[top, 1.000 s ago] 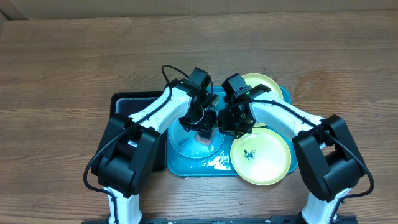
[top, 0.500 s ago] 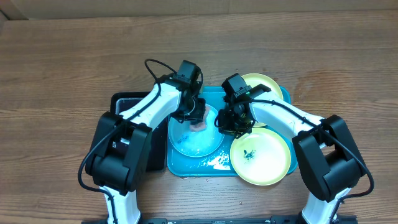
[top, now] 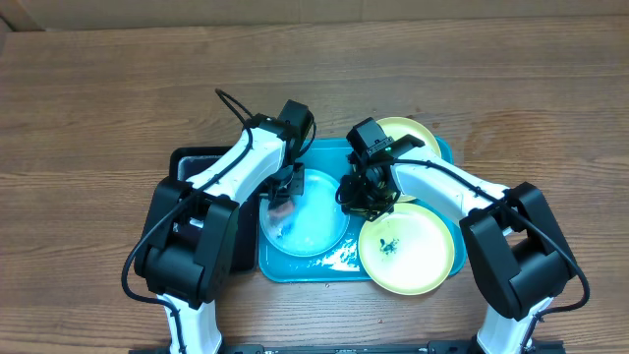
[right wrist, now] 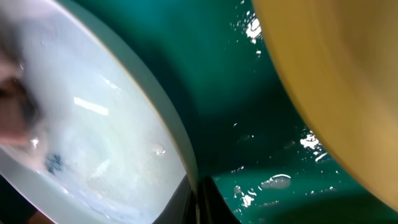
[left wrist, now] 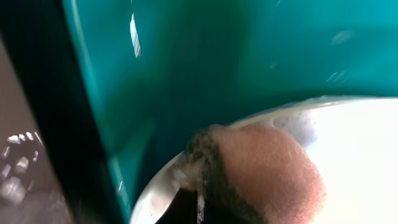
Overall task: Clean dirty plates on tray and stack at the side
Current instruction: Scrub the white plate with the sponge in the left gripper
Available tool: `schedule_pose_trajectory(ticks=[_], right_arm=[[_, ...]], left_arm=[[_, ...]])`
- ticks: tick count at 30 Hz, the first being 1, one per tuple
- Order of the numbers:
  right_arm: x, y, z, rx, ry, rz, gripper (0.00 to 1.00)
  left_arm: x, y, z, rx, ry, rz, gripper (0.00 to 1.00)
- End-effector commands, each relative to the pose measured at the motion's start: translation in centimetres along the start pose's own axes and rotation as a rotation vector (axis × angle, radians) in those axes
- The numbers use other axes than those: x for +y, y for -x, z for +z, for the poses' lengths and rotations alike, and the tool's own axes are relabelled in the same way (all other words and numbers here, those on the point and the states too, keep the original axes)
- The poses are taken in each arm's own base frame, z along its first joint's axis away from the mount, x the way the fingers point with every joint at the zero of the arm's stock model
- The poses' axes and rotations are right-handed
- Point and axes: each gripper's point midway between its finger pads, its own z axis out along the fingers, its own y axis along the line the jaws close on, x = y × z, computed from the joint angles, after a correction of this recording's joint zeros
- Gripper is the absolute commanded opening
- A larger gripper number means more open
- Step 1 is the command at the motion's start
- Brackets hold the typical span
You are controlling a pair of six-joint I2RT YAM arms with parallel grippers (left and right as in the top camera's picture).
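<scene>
A pale blue plate lies wet on the left half of the turquoise tray. My left gripper is shut on a pinkish sponge with a dark scouring face, pressed on the plate's left rim. My right gripper is shut on the plate's right rim, with its fingers either side of the edge. A yellow-green plate with a dark smudge lies at the tray's front right. A second yellow-green plate lies at the tray's back right.
A smaller black tray sits against the turquoise tray's left side and shows in the left wrist view. Foam lies on the tray floor near the front edge. Bare wooden table surrounds both trays.
My left gripper has carried the sponge from the middle of the pale blue plate to its left rim. The plate and tray have shifted slightly left. My right gripper keeps its hold.
</scene>
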Motion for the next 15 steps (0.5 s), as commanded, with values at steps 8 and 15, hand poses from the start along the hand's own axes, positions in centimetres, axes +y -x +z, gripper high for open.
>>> schedule_pose_trajectory(ticks=[8,15], right_arm=[[-0.9,0.3,-0.3,0.004,-0.013,0.026,0.04],[-1.6,1.1,-0.7,-0.012,-0.001,0.054,0.04]], left_arm=[[-1.0,-5.0,1.9,0.218,-0.084,0.238,0.04],[-5.5,-6.9,1.3,0.229,-0.204,0.396,0.04]])
